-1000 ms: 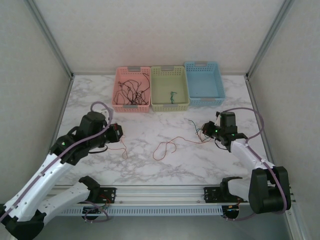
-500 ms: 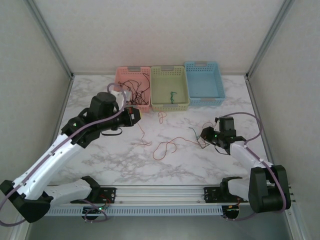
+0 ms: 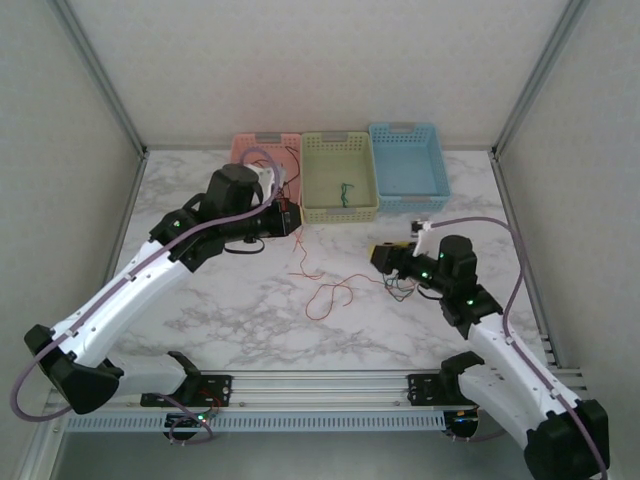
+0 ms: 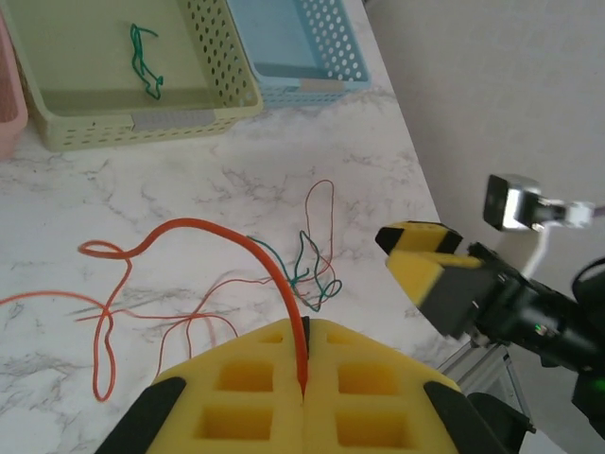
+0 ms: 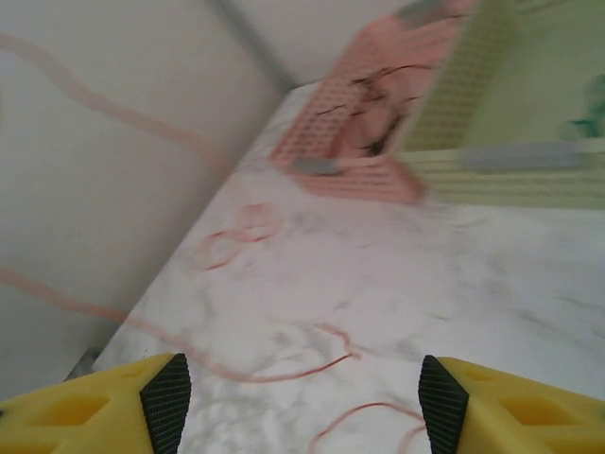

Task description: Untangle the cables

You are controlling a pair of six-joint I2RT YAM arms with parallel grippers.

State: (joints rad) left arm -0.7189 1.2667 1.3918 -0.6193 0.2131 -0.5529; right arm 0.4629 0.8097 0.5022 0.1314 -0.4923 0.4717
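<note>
Left gripper [image 4: 302, 333] clamping fully closed on red cable [image 4: 223, 236], cable looping ahead and left of its tips, right gripper [image 5: 302, 392] standing wide open, gripping nothing, green and red cables [image 4: 312, 272] lying tangled just beside it.

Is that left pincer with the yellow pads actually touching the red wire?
Touching. The left wrist view shows the red wire running straight into the seam of the shut left pincer, clamped there.

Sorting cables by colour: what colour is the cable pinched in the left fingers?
The cable is red-orange; left wrist view.
</note>
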